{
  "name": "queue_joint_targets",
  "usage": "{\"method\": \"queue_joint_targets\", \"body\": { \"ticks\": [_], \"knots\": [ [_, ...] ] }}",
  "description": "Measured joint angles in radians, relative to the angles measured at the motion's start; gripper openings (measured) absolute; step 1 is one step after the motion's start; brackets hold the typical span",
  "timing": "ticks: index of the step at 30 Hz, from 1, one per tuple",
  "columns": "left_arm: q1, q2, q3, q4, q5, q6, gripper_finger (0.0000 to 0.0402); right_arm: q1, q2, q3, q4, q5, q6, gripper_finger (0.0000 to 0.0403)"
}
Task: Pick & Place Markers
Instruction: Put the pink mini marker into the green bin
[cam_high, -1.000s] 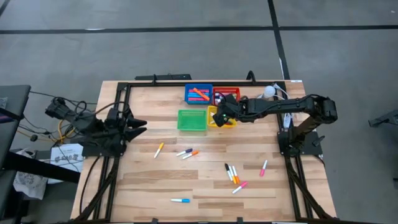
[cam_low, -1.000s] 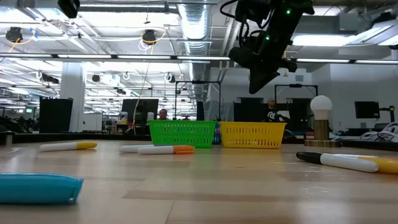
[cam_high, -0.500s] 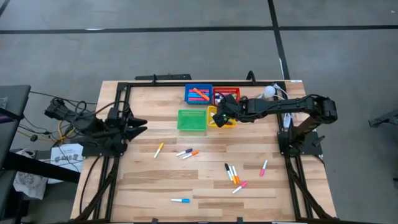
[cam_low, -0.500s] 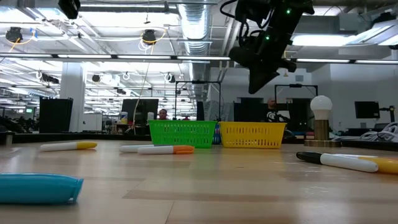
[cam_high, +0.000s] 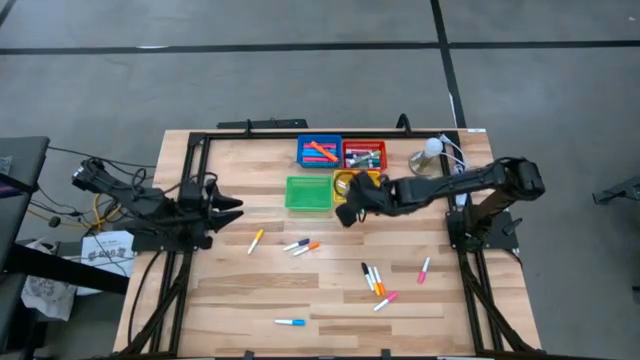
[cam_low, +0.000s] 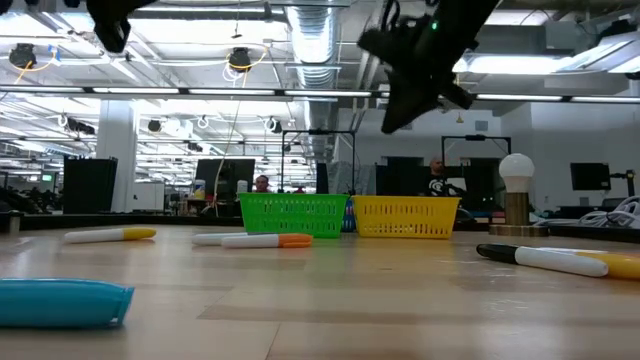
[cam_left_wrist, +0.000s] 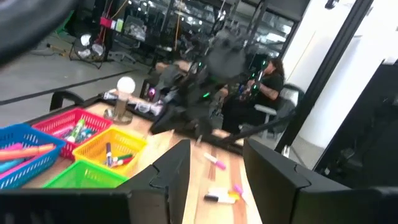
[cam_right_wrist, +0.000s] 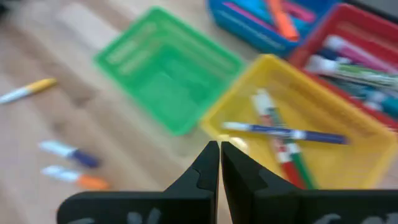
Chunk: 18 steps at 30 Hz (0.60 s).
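Right pincer (cam_high: 345, 214) clenched, empty, beside the yellow tray (cam_high: 362, 187) (markers (cam_right_wrist: 283, 132) inside); left pincer (cam_high: 235, 205) parted, empty

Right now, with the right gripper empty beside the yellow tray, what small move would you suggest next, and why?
Probably swing the shut right gripper toward the loose markers on the table and open it above one: it holds nothing, and several markers lie outside the yellow tray.

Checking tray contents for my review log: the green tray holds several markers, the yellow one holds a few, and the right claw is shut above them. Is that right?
Not quite: the green tray is empty, as the right wrist view shows. The yellow tray does hold a few markers, and the right claw is shut above them.
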Motion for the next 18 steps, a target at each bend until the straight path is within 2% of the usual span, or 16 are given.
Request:
{"method": "queue_joint_targets", "body": {
  "ticks": [6,13,18],
  "knots": [
    [0.000,0.009,-0.074,0.000,0.000,-0.064,0.0147,0.111,0.000,0.000,0.089,0.003,0.000,0.0008],
    [-0.001,0.034,-0.149,0.000,0.004,-0.250,0.0147,0.202,0.000,0.000,0.145,0.003,0.012,0.0008],
    [-0.002,0.050,-0.163,0.007,0.104,-0.293,0.0147,0.242,0.000,0.000,0.143,-0.012,0.134,0.0012]
  ]
}}
